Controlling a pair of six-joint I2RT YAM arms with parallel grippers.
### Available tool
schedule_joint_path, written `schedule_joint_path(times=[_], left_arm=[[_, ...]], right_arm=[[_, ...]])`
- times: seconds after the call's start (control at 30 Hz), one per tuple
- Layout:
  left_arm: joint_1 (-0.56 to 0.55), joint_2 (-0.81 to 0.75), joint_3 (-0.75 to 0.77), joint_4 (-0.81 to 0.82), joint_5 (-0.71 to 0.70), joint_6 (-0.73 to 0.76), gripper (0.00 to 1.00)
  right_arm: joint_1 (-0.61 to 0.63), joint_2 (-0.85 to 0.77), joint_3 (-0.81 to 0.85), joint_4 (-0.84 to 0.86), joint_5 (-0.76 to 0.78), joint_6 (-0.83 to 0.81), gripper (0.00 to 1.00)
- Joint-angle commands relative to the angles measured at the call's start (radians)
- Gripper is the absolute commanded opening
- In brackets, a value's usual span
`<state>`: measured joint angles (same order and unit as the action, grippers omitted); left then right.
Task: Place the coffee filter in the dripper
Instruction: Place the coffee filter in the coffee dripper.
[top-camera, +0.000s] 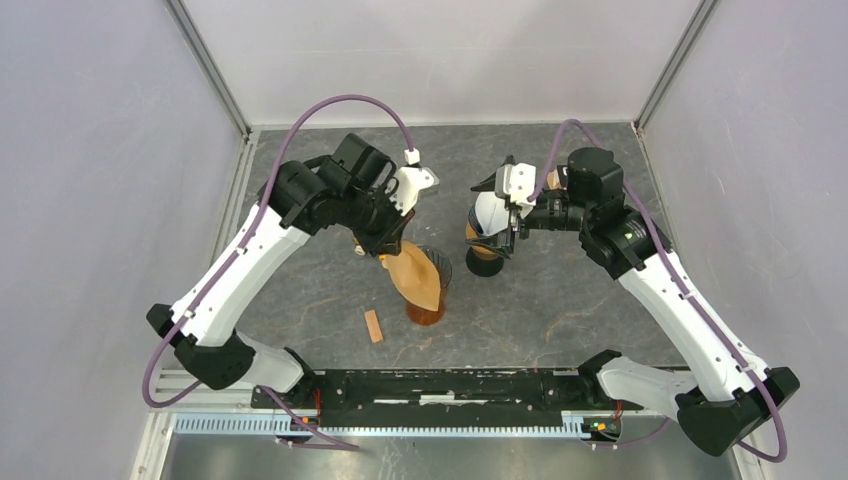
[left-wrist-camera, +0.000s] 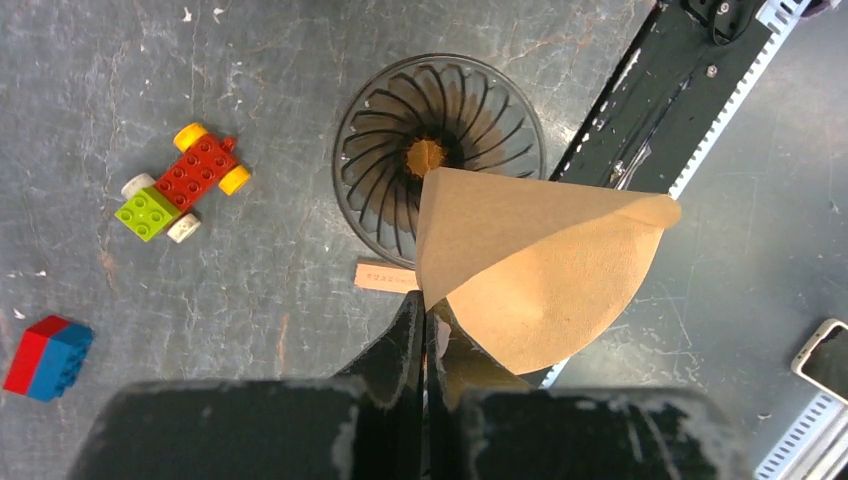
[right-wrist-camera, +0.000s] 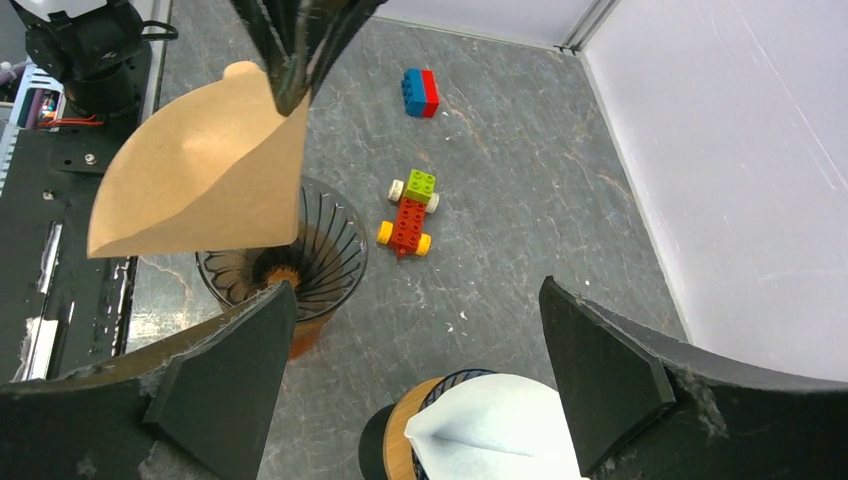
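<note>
My left gripper (left-wrist-camera: 425, 308) is shut on the edge of a brown paper coffee filter (left-wrist-camera: 540, 270). It holds the filter just above and to one side of the dark glass dripper (left-wrist-camera: 400, 150). From the top view, the filter (top-camera: 415, 275) hangs over the dripper (top-camera: 432, 305) from the left gripper (top-camera: 384, 246). The right wrist view shows the filter (right-wrist-camera: 200, 180) overlapping the dripper's rim (right-wrist-camera: 330, 255). My right gripper (right-wrist-camera: 415, 370) is open and empty, its jaws wide apart above a white filter (right-wrist-camera: 500, 430) in a wood-ringed holder; the top view shows it to the right (top-camera: 508, 218).
A toy brick car (left-wrist-camera: 180, 190) and a red-and-blue brick (left-wrist-camera: 48, 355) lie on the grey table beyond the dripper. A small wooden piece (top-camera: 373, 326) lies by the dripper's base. The black rail (top-camera: 450, 385) runs along the near edge.
</note>
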<state>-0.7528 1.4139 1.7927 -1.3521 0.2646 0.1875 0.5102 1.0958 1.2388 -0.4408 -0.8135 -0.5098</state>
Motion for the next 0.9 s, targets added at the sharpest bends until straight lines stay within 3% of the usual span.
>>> schedule_joint_path(times=[0.0,0.27,0.7,0.87], left_arm=[[0.052,0.02,0.005,-0.009,0.061,-0.038,0.02],[0.119,0.102,-0.005,-0.01,0.145,-0.066,0.02],[0.13,0.129,-0.055,0.044,0.122,-0.077,0.03],[0.13,0.148,-0.055,0.054,0.091,-0.06,0.11]], right_arm=[[-0.003,-0.02,-0.007,-0.012,-0.042,-0.032,0.98],[0.003,-0.02,-0.016,-0.023,-0.071,-0.051,0.98],[0.074,-0.013,-0.006,-0.143,-0.052,-0.183,0.95],[0.128,0.003,0.007,-0.211,-0.022,-0.245,0.94]])
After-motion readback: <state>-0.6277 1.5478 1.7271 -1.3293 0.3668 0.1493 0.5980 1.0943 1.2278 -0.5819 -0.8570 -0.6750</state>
